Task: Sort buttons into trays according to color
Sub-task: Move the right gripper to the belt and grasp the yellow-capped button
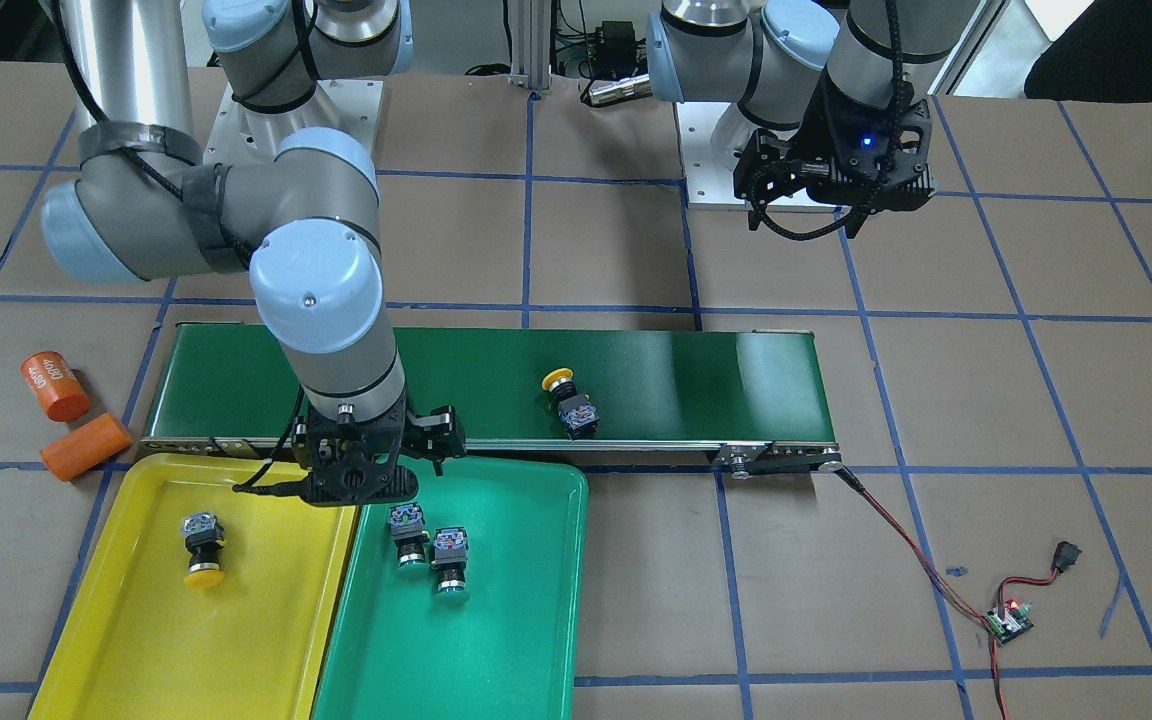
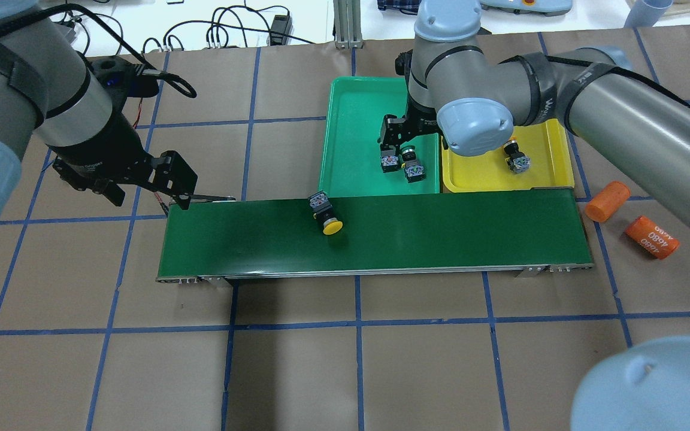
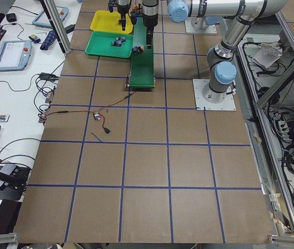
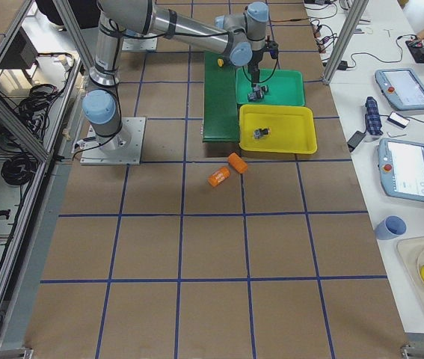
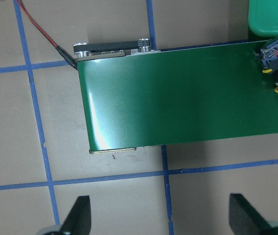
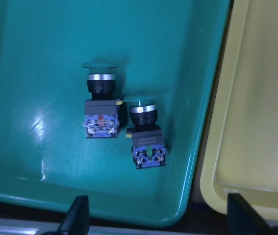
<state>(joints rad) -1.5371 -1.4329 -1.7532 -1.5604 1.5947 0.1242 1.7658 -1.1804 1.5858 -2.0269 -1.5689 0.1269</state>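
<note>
A long dark-green conveyor belt [image 1: 636,380] was laid across the brown table [image 1: 1036,400], which was marked w/ a grid of blue tape [image 1: 526,240]. A printed orange cylinder [image 1: 55,385], marked "4680", and a plain orange cylinder [image 1: 85,446] were laid on their sides just off one belt end, near each other but apart. From the opp. end a red-and-black wire [image 1: 911,552] was run to a small circuit board [image 1: 1009,622] w/ a red LED lit. A black rocker switch [image 1: 1066,556] was wired to it. On the white side bench [image 4: 361,187], two teach pendants [image 4: 402,88] and a blue cup [image 4: 391,226] were seen.

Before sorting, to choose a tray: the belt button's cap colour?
Yellow cap, clearest in overhead exterior.
</note>
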